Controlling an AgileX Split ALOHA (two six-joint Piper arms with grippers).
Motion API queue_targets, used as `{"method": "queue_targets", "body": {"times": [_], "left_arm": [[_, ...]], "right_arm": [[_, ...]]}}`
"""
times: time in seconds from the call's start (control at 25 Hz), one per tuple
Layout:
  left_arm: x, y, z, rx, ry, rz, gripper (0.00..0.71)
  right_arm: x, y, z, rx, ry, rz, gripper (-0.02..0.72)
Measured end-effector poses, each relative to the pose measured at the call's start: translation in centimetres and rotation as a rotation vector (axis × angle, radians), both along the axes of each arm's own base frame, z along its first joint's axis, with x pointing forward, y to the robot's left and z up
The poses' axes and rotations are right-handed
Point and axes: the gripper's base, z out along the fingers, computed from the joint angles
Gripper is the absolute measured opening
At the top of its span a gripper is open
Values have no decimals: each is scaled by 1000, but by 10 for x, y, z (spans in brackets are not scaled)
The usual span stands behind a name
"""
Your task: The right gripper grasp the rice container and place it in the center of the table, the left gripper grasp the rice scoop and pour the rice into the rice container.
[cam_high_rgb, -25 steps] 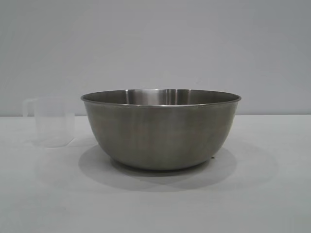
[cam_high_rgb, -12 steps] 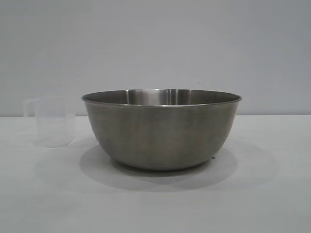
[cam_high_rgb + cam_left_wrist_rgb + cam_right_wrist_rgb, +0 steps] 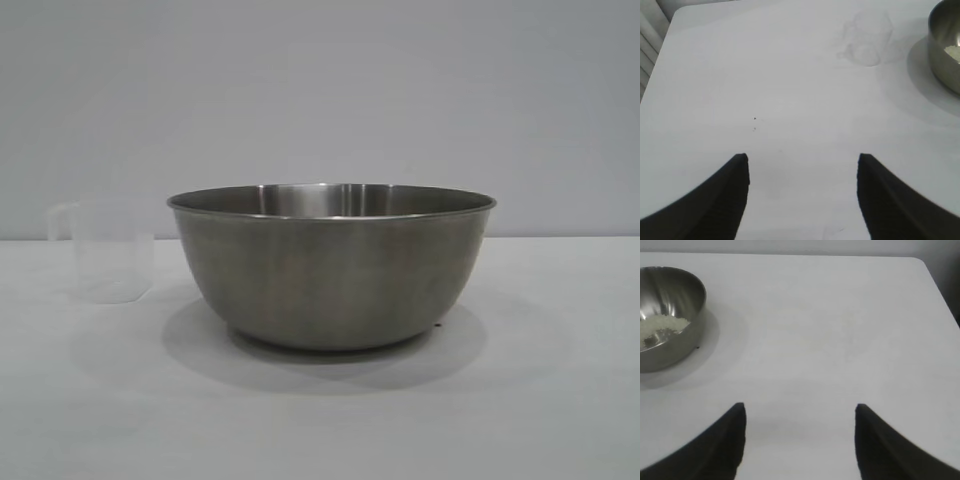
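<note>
Exterior view: rice scoop (image 3: 112, 250) beside rice container (image 3: 331, 265); no writing legible.

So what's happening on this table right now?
Nothing is being handled at this moment. A steel rice container sits mid-table with rice already in it. The clear plastic rice scoop stands upright beside it, apart from it and looking empty. The left end effector and the right end effector both hang open over bare table, away from the two items, holding nothing. The pouring looks done.
</note>
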Motion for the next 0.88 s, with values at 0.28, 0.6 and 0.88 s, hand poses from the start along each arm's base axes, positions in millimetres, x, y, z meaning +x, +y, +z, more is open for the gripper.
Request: {"method": "queue_targets", "body": {"times": [0.28, 0.6, 0.88], "left_arm": [[0, 1, 0, 10, 0, 7, 400], [0, 1, 0, 11, 0, 8, 400], [0, 1, 0, 11, 0, 11, 400]], "right_arm": [[0, 0, 0, 0, 0, 0, 442], [0, 0, 0, 0, 0, 0, 442], [0, 0, 0, 0, 0, 5, 442]]}}
